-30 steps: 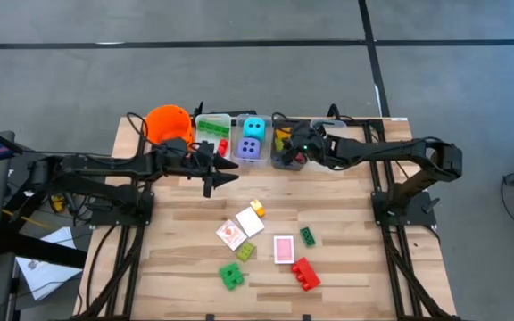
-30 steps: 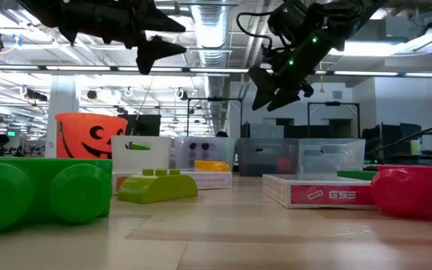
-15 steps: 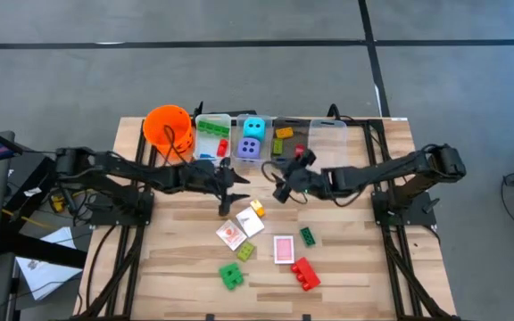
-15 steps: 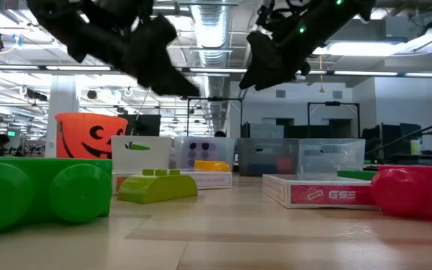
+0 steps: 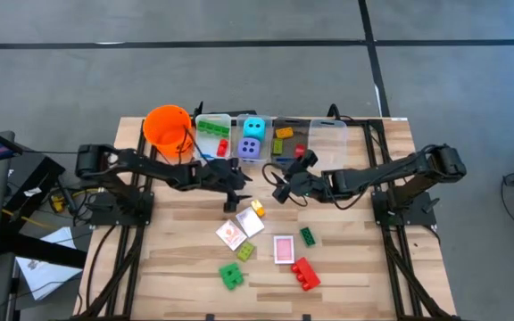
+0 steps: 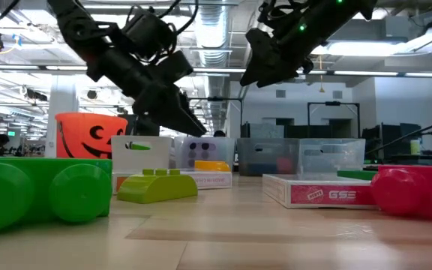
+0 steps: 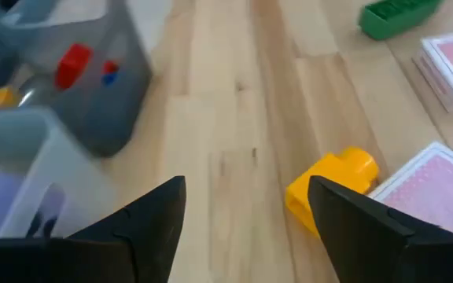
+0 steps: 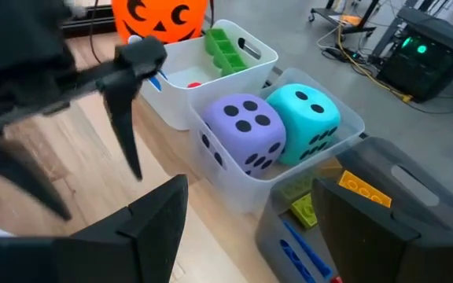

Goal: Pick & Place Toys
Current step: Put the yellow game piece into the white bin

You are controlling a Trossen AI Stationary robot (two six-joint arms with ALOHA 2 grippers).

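My left gripper [image 5: 239, 193] is open and empty above the table's middle, just far-left of a small yellow brick [image 5: 257, 208]; in the left wrist view [image 7: 246, 185] the brick [image 7: 333, 189] lies ahead of one finger. My right gripper [image 5: 278, 191] is open and empty close by, to the right; it also shows in the low view [image 6: 255, 73]. Pink-backed cards [image 5: 231, 234], [image 5: 283, 249], green bricks [image 5: 232, 275], [image 5: 308, 235] and a red brick [image 5: 306, 273] lie flat on the table. A purple die [image 8: 246, 134] and a cyan die [image 8: 309, 118] sit in a clear bin.
A row of bins [image 5: 212, 134], [image 5: 328, 134] stands along the far edge, with an orange pumpkin-face bucket [image 5: 168, 127] at its left end. The two grippers are close together over the table's middle. Bare wood lies at the near left [image 5: 168, 267].
My left gripper has gone toward the near edge and a little right, and down toward the yellow brick. My right gripper has come away from above the bins toward the near edge and a little left, then stayed about still. No toy has moved.
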